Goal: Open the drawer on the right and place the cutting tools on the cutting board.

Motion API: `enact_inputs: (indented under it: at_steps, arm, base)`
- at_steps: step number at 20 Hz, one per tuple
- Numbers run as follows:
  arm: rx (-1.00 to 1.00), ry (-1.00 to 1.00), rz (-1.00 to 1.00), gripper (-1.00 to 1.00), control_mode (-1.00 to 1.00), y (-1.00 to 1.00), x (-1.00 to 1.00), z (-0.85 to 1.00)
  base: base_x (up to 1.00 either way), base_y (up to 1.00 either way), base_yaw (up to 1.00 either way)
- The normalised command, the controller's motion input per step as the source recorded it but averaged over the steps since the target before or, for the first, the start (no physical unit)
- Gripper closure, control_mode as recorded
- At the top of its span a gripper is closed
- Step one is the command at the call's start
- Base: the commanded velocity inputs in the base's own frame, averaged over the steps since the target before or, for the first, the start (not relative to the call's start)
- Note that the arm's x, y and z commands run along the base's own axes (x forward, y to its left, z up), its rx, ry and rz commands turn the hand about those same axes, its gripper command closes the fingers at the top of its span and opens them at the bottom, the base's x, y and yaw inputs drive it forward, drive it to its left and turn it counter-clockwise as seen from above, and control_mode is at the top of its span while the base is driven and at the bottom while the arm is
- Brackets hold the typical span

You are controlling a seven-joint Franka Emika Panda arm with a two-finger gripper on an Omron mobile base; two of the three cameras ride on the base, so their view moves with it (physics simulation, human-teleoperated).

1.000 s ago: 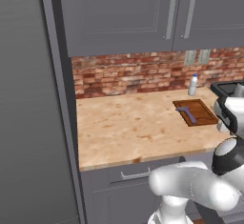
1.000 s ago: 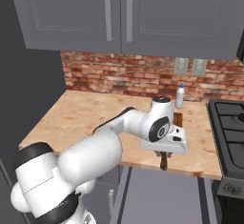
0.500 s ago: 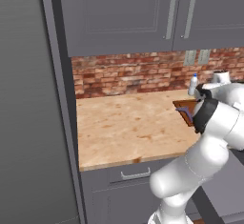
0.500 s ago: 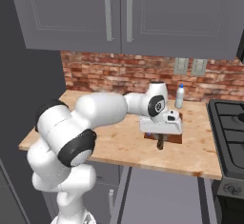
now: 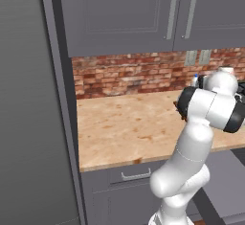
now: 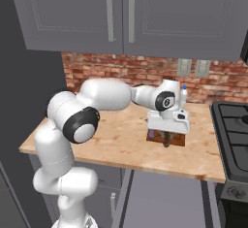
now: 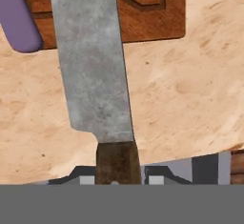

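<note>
In the hand view my gripper (image 7: 119, 178) is shut on the dark brown handle of a knife (image 7: 90, 61), one of the cutting tools. Its grey blade points out over the near edge of the reddish-brown cutting board (image 7: 147, 13). A second cutting tool with a lilac-purple handle (image 7: 16, 23) lies on the board's left corner and sticks out over the counter. From the right base view my gripper (image 6: 167, 140) hangs just above the cutting board (image 6: 180, 142) near the counter's front. The drawer (image 6: 164, 198) stands pulled out below the counter, its grey inside showing.
A small white bottle (image 6: 183, 96) stands behind the board by the brick wall. A black stove (image 6: 235, 130) lies to the right. A smaller drawer front (image 5: 135, 174) with a silver handle sits shut under the pale wooden countertop (image 5: 124, 123). Grey cabinets hang overhead.
My arm has swung up and back from the counter's front edge, carrying the knife over the board. The elbow now rises higher.
</note>
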Motion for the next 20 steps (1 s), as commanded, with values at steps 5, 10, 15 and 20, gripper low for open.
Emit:
enact_inputs:
  at_steps: [5,10,15,20]
  arm:
    - [0.21,0.0,0.0,1.0,-1.0,-0.22,0.01,0.0]
    - [0.0,0.0,0.0,1.0,-1.0,0.0,0.08,0.0]
    - [0.0,0.0,0.0,1.0,-1.0,0.03,0.31,0.0]
    - [0.0,0.0,0.0,1.0,-1.0,0.07,0.28,-0.01]
  base:
    - [0.0,0.0,0.0]
    - [0.0,0.0,0.0]
    - [0.0,0.0,0.0]
    - [0.0,0.0,0.0]
